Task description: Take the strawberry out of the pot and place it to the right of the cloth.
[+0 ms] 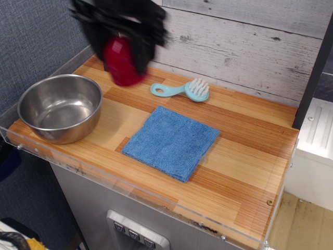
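Note:
My gripper [122,54] is blurred by motion and shut on the strawberry [123,63], a glossy red piece held in the air above the back of the wooden counter, between the pot and the brush. The pot [60,107], a shiny steel bowl, stands empty at the left end of the counter. The blue cloth [171,141] lies flat in the middle, below and to the right of the gripper.
A light-teal brush [183,89] with white bristles lies behind the cloth. A dark post [107,57] stands at the back left behind the gripper. Bare wooden counter [244,156] lies right of the cloth. A clear rim [156,200] runs along the front edge.

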